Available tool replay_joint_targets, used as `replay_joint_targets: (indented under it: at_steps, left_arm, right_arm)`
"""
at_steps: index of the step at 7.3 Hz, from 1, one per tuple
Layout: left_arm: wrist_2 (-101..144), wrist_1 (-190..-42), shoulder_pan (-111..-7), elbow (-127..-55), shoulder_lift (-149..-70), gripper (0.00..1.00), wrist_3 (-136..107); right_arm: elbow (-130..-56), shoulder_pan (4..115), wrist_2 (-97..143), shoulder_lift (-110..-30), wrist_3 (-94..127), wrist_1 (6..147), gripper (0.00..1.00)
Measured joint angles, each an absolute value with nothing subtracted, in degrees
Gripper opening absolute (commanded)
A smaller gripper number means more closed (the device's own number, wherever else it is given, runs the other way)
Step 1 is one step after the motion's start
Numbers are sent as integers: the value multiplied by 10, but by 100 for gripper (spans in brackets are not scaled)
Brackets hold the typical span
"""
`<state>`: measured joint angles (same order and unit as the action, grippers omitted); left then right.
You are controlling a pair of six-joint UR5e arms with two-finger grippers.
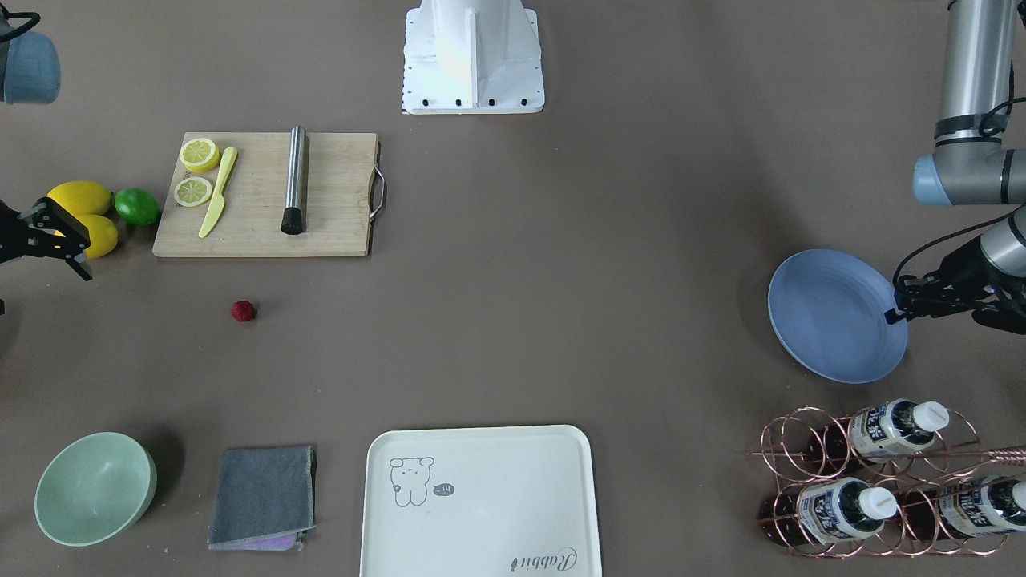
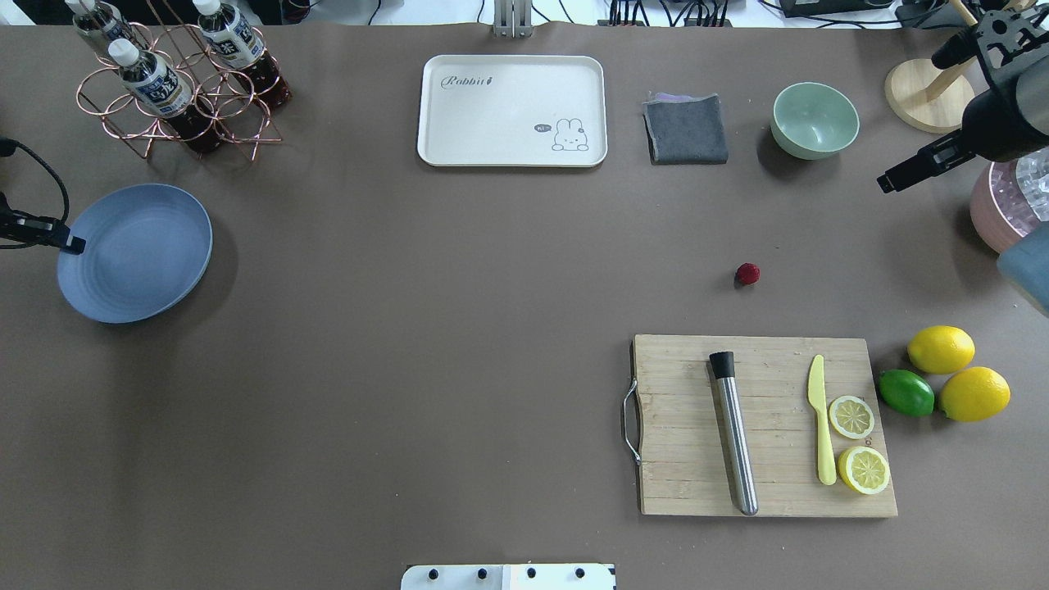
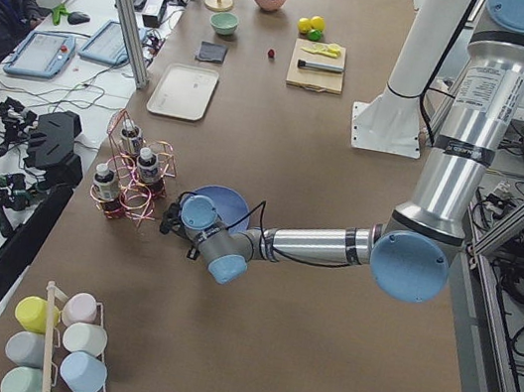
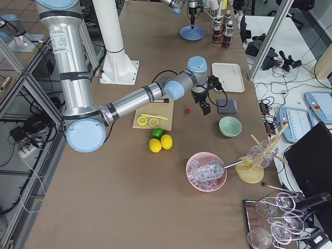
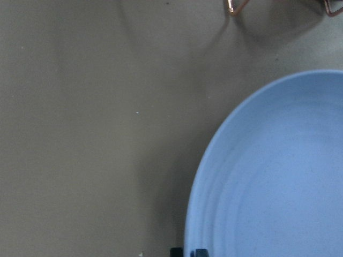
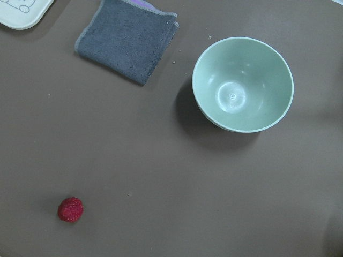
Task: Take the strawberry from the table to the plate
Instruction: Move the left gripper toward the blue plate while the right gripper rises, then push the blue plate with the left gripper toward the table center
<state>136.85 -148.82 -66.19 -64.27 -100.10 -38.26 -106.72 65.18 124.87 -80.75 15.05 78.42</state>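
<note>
The strawberry (image 1: 244, 311) (image 2: 747, 274), small and dark red, lies alone on the bare table (image 2: 459, 328) just beyond the cutting board. In the right wrist view the strawberry (image 6: 71, 209) shows at the lower left. My right gripper (image 2: 885, 182) (image 1: 82, 271) hangs in the air off to the berry's side near the lemons, looks open and holds nothing. The blue plate (image 2: 135, 250) (image 1: 834, 316) (image 5: 278, 176) rests at the table's far left end and carries nothing. At its outer rim my left gripper (image 2: 74, 244) (image 1: 891, 315) is shut, its tips just over the edge.
A wooden cutting board (image 2: 766, 426) carries lemon slices, a yellow knife and a steel rod. Two lemons (image 2: 955, 373) and a lime (image 2: 905, 392) lie beside it. A mint bowl (image 2: 815, 119), grey cloth (image 2: 687, 129), cream tray (image 2: 512, 111) and bottle rack (image 2: 176, 86) line the far edge.
</note>
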Motion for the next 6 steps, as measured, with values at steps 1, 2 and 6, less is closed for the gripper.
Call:
replay_joint_targets:
  at_steps: [1,2,6]
  left_arm:
    - [1373,-1499,-662,-660,-1001,0,-418]
    - [1379,-1510,-661,-688,-1001,0,-473]
    - [1310,-1513,-554,-800,-1038,0,-705]
  right_arm:
    - [-1068,652,1251,-808,151,784,100]
    - [-1068,652,1252,-808,151,785,100]
    - [-1067,652,1257,-807,155,790,100]
